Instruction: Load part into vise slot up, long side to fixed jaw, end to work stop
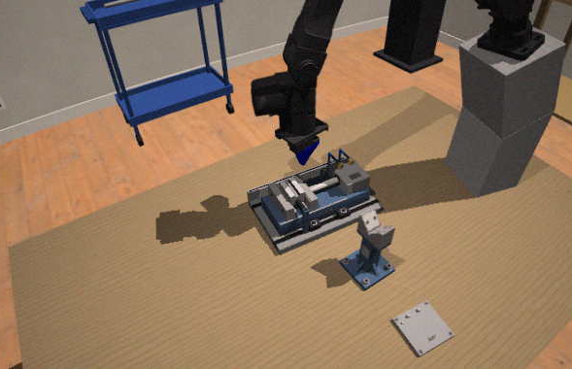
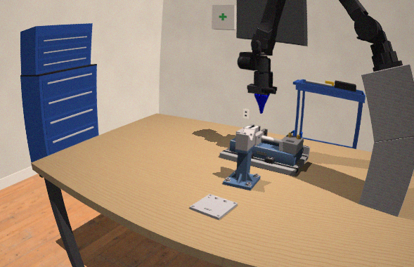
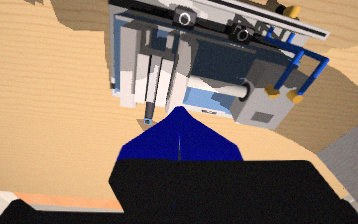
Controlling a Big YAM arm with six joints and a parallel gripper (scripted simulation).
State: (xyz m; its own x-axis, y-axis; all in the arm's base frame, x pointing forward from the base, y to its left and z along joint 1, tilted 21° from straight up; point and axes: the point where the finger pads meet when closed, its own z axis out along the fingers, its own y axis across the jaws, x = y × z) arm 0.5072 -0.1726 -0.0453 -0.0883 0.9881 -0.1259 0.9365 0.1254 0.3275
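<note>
Blue fingers of the black gripper (image 1: pixel 303 163) (image 2: pixel 261 112) (image 3: pixel 180 107) are closed together, empty, above the pale metal slotted block (image 1: pixel 296 188) (image 2: pixel 253 126) (image 3: pixel 165 77). In the wrist view it lies up-left of them between the jaws, its long axis along these.

Black arm bent downward, blue-fingered end effector (image 1: pixel 308 154) (image 2: pixel 261 105) (image 3: pixel 179 112) shut and pointing down.

There were one desk (image 1: pixel 136 291) (image 2: pixel 151 158) (image 3: pixel 50 100); one vise (image 1: pixel 330 203) (image 2: pixel 279 153) (image 3: pixel 215 55); one slotted block (image 1: pixel 293 189) (image 3: pixel 157 75); one V-block (image 1: pixel 379 235) (image 2: pixel 244 140); one infeed plate (image 1: pixel 422 330) (image 2: pixel 214 206); one hand (image 1: pixel 305 164) (image 2: pixel 261 112) (image 3: pixel 179 112); one blue cart (image 1: pixel 155 17) (image 2: pixel 330 92); seven drawers (image 2: pixel 68 84).
</note>
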